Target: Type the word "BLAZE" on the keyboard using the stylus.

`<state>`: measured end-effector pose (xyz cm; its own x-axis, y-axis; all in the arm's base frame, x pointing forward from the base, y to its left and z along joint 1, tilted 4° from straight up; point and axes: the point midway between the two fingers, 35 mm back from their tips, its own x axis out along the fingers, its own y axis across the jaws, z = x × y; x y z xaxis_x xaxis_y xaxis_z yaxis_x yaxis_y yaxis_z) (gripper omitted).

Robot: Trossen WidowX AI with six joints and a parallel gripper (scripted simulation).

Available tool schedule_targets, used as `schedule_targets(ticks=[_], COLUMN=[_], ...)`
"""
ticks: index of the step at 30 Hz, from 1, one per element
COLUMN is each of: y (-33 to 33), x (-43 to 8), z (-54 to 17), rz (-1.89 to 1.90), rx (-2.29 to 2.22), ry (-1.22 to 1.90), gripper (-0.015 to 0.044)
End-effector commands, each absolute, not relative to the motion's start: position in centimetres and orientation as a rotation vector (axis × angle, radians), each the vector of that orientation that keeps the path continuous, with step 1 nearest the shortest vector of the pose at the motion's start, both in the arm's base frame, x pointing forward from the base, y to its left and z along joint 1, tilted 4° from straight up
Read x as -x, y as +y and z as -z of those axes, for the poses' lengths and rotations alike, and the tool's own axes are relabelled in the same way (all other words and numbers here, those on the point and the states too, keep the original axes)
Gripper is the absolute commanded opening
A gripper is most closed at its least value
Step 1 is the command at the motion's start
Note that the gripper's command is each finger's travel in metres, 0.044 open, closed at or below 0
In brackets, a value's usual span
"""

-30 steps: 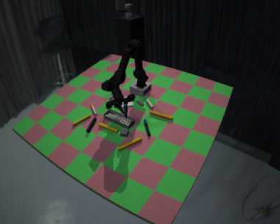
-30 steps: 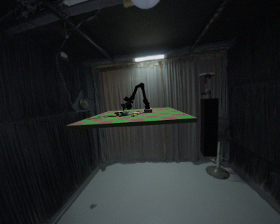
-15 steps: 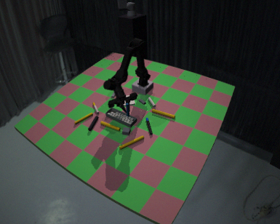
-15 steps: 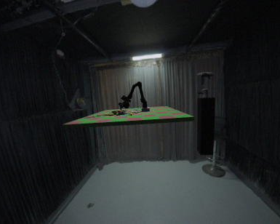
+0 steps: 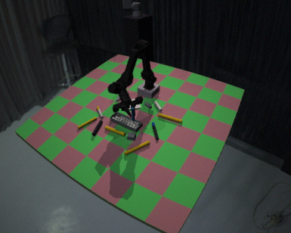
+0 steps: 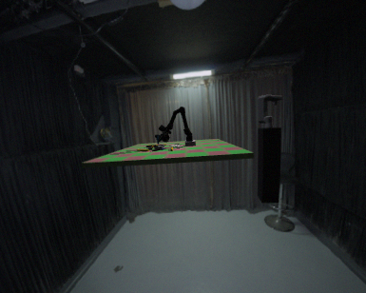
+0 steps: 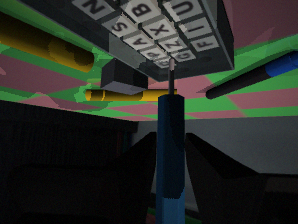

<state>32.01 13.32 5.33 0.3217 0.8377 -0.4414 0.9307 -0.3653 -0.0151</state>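
Observation:
The blue stylus (image 5: 133, 113) (image 7: 171, 150) stands roughly upright, its thin tip pointing at the keyboard. My gripper (image 5: 131, 110) (image 7: 170, 138) is shut on the stylus, with one dark finger on each side. The dark keyboard (image 5: 126, 121) (image 7: 226, 50) has pale keys; N, S, A, P, B, X, Z, U, I and F can be read in the wrist view. The tip overlaps the keyboard's edge near the Z key (image 7: 170, 43), between smaller keys. Whether it touches or presses a key cannot be told. In the exterior view the gripper is too small to judge.
A grey block (image 5: 131, 136) (image 7: 125, 77) and a yellow rod (image 5: 115, 131) lie just beyond the keyboard. Another yellow rod (image 5: 137, 147) lies farther out. A black pen with a blue end (image 5: 155, 131) (image 7: 250, 80) and a black rod (image 5: 97, 128) flank the keyboard on either side.

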Motion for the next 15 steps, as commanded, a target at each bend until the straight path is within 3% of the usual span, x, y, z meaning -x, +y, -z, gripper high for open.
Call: schedule_targets(ticks=[1,15], y=[13.30,13.31], x=[-31.95,-31.95], z=[-5.02,-4.82], rz=[0.574,0.574], rx=[-2.351,-2.351], ry=[1.605,1.605], gripper=[0.0081,0.0081])
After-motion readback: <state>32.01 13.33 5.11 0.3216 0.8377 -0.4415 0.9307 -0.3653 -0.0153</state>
